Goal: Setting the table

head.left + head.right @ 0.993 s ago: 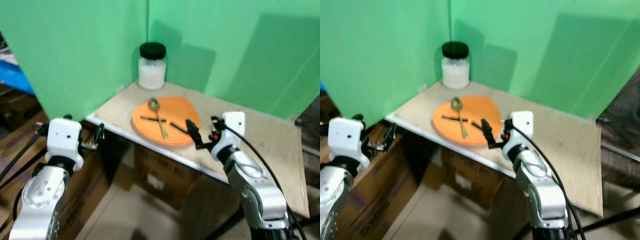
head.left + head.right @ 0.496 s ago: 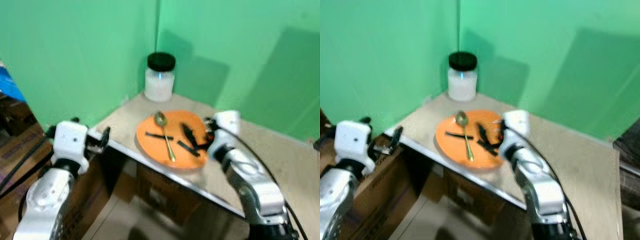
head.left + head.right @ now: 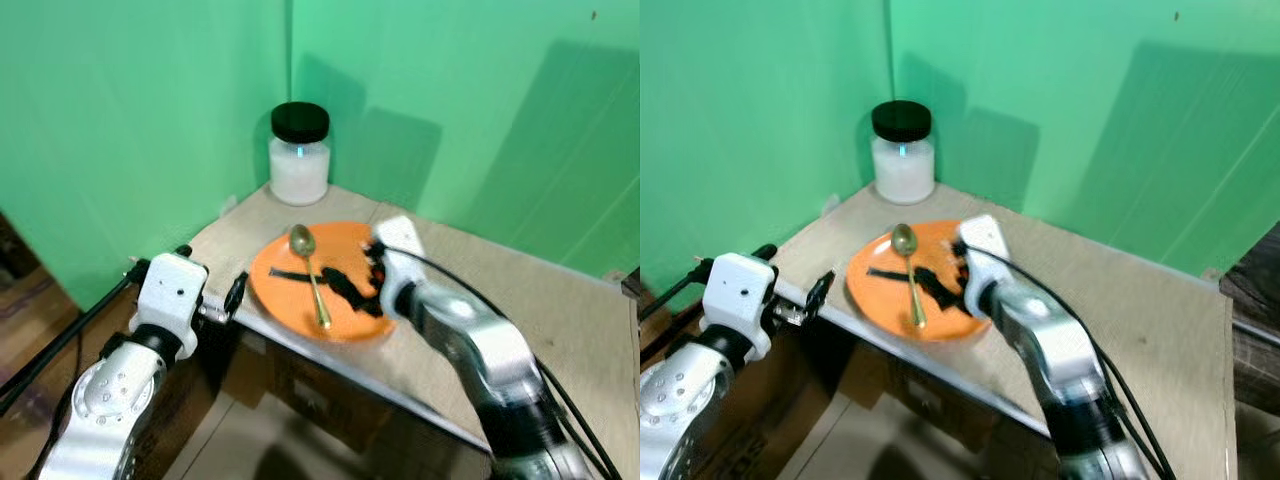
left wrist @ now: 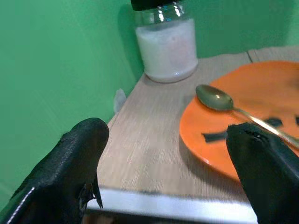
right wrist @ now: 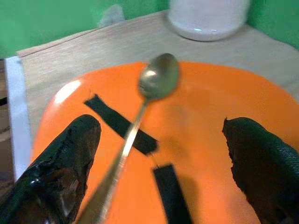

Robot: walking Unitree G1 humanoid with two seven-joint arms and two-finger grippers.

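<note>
Spoon handling: spoon (image 3: 311,273) looks like thin metal, so I judge it light, stiff and slippery; lying flat on a smooth plate, it may skate away when pinched.
Where to grip: the slim handle near its middle seems the best hold, with one finger on each side; the bowl end is rounder and harder to pinch.
Spoon looks: dull gold or brass colour, oval bowl at the far end toward the jar, long narrow handle running toward the near edge of the plate.
Spoon place: on the orange plate (image 3: 276,292), left of the plate's middle, its handle crossing one of the black strips (image 5: 122,125) that lie on the plate.
Plate: round, orange, glossy, sitting at the near left corner of the table (image 3: 560,320), close to its edge; probably light, and likely to slide if bumped.
Jar: white jar (image 3: 299,156) with a black lid stands in the far left corner, well apart from the spoon.
Right gripper (image 5: 163,158): spread wide over the plate, holding nothing, with the spoon handle between its two fingers in the wrist view.
Left gripper (image 4: 177,172): fingers also wide apart and empty, hanging just off the near left corner of the table.
Risk: closing too high could flick the spoon off the plate.
</note>
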